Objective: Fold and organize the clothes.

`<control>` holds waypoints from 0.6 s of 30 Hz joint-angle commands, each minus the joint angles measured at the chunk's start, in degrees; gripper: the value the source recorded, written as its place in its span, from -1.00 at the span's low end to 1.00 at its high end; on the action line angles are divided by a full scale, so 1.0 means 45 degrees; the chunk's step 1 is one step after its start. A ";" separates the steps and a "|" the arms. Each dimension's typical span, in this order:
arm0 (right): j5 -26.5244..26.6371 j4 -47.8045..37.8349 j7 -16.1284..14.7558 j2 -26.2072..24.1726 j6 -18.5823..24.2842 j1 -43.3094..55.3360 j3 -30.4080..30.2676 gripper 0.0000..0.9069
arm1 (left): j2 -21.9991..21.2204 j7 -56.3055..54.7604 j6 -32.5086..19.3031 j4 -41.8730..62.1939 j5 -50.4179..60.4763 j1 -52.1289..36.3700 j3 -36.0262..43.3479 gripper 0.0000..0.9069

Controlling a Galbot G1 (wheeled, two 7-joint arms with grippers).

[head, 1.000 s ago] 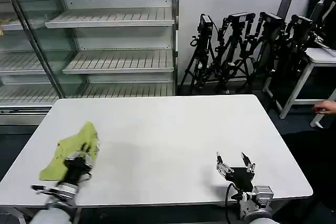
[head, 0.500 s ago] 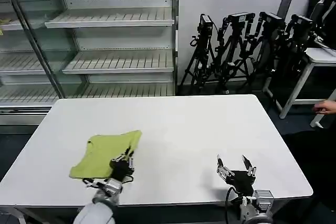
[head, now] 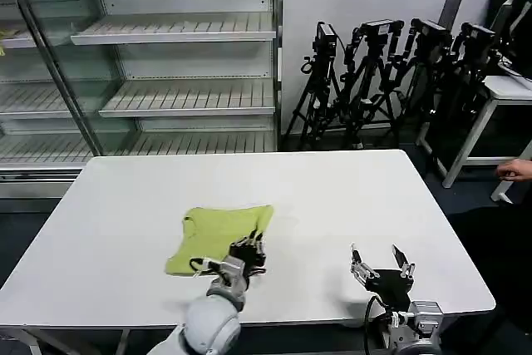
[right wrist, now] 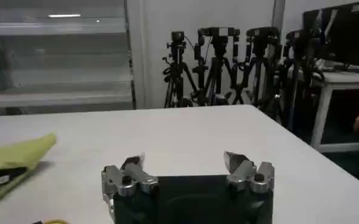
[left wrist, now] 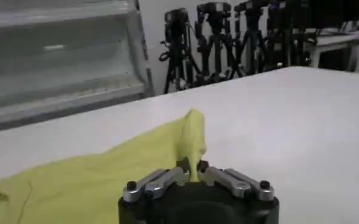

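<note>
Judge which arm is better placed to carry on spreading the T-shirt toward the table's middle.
Left. The left gripper is already shut on the near right edge of the yellow-green T-shirt, pinching a raised fold. The right gripper, jaws open, waits near the table's front edge, apart from the fabric.

T-shirt (head: 218, 234) | lime yellow-green | mostly spread out, flat on table | near-left of centre

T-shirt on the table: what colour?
Lime yellow-green T-shirt, plain on the side facing up; the head view shows it best.
</note>
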 commanded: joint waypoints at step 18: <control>-0.0987 -0.0309 -0.0622 -0.0145 0.0894 0.0670 -0.0543 1.00 | -0.0104 0.1465 -0.2113 -0.2949 -0.4589 0.1151 -0.2413 1.00</control>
